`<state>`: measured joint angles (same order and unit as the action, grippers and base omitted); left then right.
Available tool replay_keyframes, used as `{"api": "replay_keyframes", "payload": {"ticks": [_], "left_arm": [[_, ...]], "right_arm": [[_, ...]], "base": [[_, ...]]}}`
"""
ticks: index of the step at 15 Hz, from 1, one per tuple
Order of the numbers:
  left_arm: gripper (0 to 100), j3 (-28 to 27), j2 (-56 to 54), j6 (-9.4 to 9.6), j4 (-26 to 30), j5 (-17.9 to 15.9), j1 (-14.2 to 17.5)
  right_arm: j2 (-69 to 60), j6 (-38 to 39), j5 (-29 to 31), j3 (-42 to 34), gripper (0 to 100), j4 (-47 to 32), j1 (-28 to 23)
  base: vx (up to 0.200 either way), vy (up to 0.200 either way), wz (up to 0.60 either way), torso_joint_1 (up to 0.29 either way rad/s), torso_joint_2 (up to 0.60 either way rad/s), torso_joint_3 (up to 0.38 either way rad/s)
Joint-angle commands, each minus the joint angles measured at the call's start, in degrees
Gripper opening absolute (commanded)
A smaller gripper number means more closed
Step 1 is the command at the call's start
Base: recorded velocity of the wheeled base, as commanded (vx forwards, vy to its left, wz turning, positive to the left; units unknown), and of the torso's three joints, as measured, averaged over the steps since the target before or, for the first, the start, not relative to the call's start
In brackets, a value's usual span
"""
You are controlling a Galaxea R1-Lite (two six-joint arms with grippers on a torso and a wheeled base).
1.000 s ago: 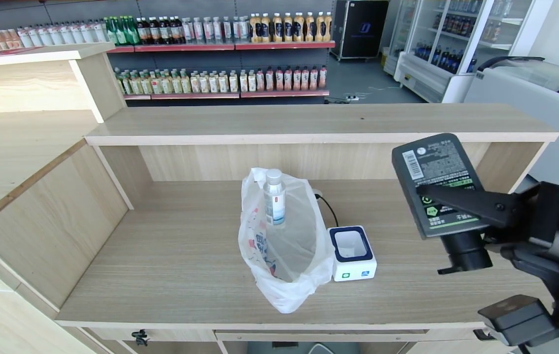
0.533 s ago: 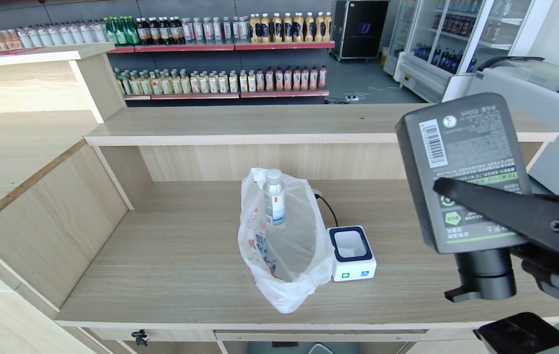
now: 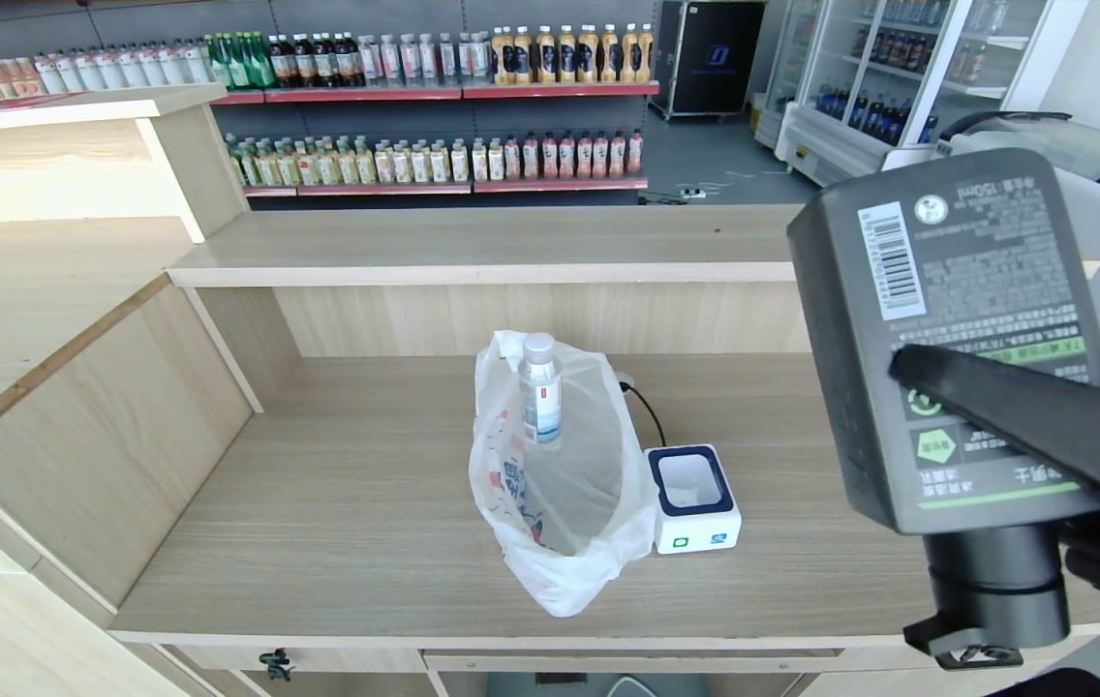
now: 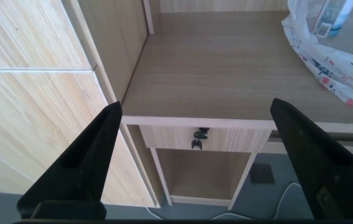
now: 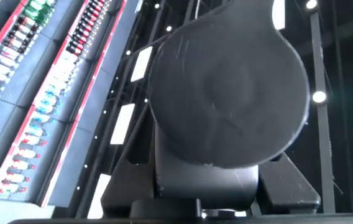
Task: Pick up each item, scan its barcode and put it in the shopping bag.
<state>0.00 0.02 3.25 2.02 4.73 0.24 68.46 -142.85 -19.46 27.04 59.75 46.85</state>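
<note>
One dark bottle (image 3: 957,329), upside down at right, is gripped by the right end effector (image 3: 913,376). Centre tabletop (image 3: 347,503): one shopping bag (image 3: 560,542) holding one clear bottle (image 3: 540,392), one scanner (image 3: 693,499) just beside it. The left end effector (image 4: 195,107) is spread wide, empty.

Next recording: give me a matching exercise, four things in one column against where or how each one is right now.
Column 1
1. dark bottle
2. clear bottle
3. scanner
4. left pincer

Column 2
A. on the counter, beside the shopping bag
B. open, holding nothing
C. held up in the air, cap pointing down
D. upright inside the shopping bag

Pairs: 1-C, 2-D, 3-A, 4-B
</note>
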Motion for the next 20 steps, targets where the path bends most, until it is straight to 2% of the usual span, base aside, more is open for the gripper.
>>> {"api": "replay_keyframes", "payload": {"ticks": [1, 3, 7, 13, 20], "left_arm": [[100, 0.00, -0.02, 0.00, 0.00, 0.02, 0.02], [100, 0.00, -0.02, 0.00, 0.00, 0.02, 0.02], [100, 0.00, -0.02, 0.00, 0.00, 0.02, 0.02], [100, 0.00, -0.02, 0.00, 0.00, 0.02, 0.02], [100, 0.00, -0.02, 0.00, 0.00, 0.02, 0.02]], "right_arm": [[-1.31, -0.76, -0.06, -0.32, 0, -2.09, 0.52], [-2.28, -1.64, -0.06, -0.67, 0, -3.50, 1.84], [-1.67, -2.70, 3.02, -0.67, 0, -4.64, 8.87], [-1.14, -2.61, 3.99, -1.02, 0, -5.43, 11.42], [-0.87, -2.52, 4.08, -0.76, 0, -5.43, 11.51]], "base": [[0.000, 0.000, 0.00, 0.000, 0.00, 0.000], [0.000, 0.000, 0.00, 0.000, 0.00, 0.000], [0.000, 0.000, 0.00, 0.000, 0.00, 0.000], [0.000, 0.000, 0.00, 0.000, 0.00, 0.000], [0.000, 0.000, 0.00, 0.000, 0.00, 0.000]]}}
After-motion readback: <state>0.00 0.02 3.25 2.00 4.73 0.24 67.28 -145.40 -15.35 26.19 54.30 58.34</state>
